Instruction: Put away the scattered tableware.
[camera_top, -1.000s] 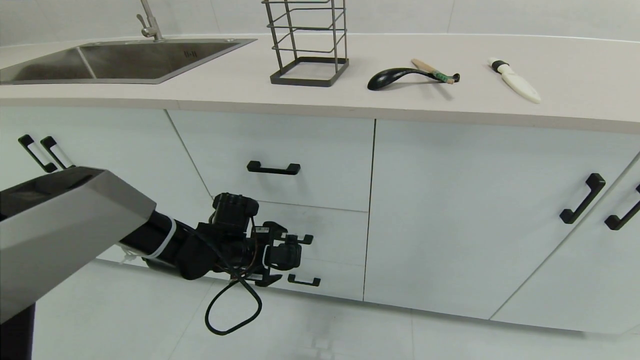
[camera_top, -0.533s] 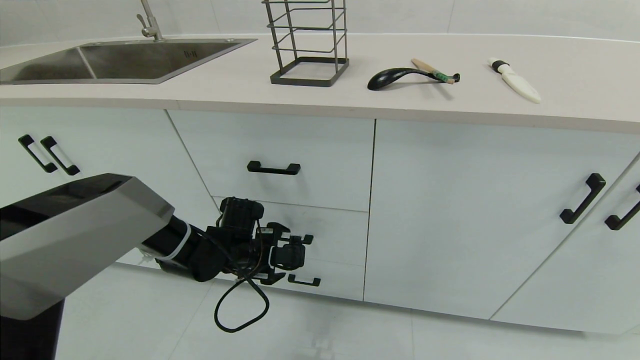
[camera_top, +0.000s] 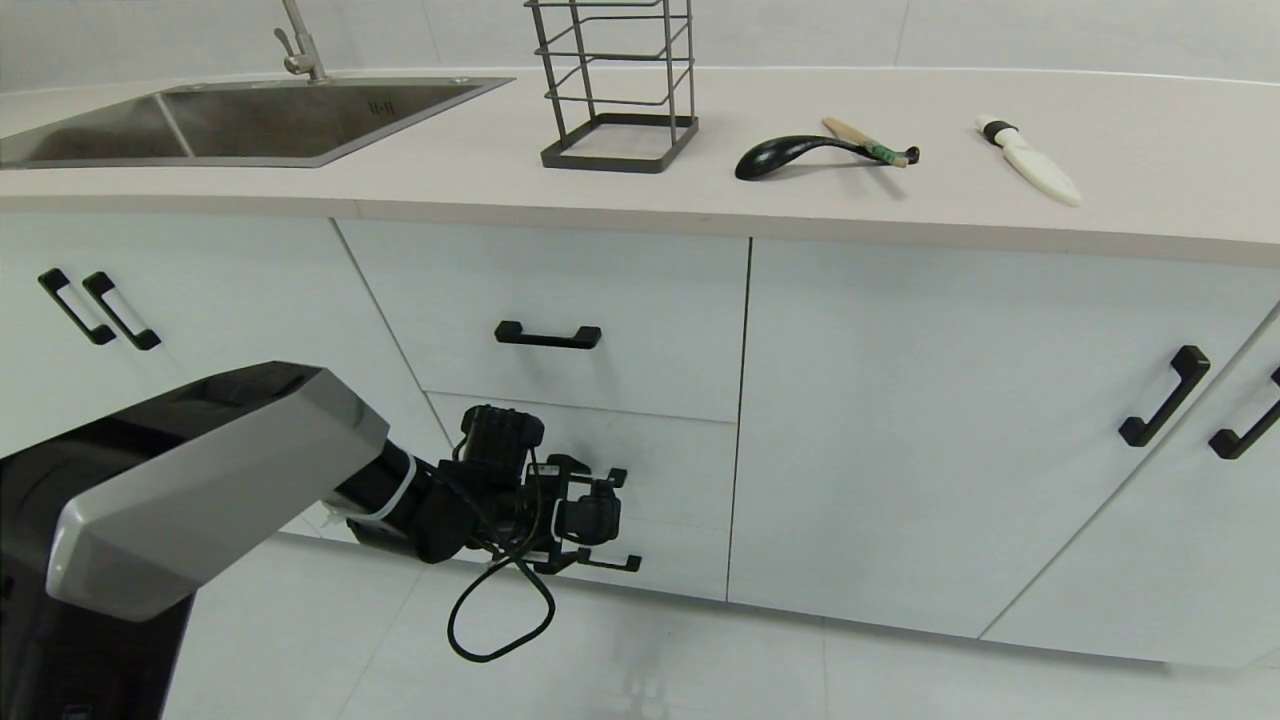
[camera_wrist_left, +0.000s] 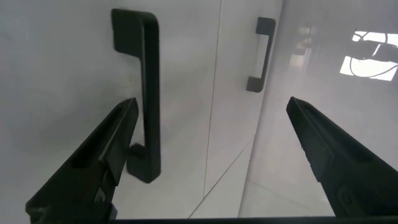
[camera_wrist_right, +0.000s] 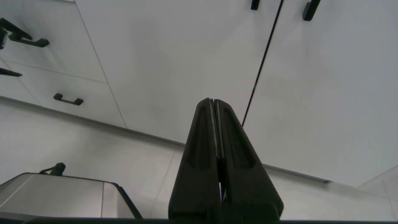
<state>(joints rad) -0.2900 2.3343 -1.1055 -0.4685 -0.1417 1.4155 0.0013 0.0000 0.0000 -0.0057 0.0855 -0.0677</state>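
Step in hand: judging by the pose, getting a drawer open to store the tableware; nothing has been picked up yet.
Left gripper (camera_wrist_left: 211, 104): low in front of the drawer stack below the worktop (camera_top: 500, 190), fingers spread wide and holding nothing.
Drawer handle (camera_wrist_left: 148, 93): black bar just beyond one finger, lined up with that finger and not centred in the gap. A second handle (camera_wrist_left: 263, 56) sits farther off.
Right gripper (camera_wrist_right: 214, 106): fingers pressed together with nothing between them, pointing at the lower cabinet doors, well apart from the tableware.
Black ladle (camera_top: 790, 152): lying on the worktop, right of the wire rack (camera_top: 618, 95), its handle end touching or crossing the wooden-handled tool (camera_top: 862, 142).
White knife (camera_top: 1030, 162): flat on the worktop, farther right, apart from the other two.
Sink (camera_top: 330, 155): set in the far left of the worktop.
Next move calls for: shifting the left gripper sideways until the handle lies between the fingers, closing on the bar, then pulling straight out.
Risk: closing from the present offset would probably pinch beside the bar or clip the drawer front.
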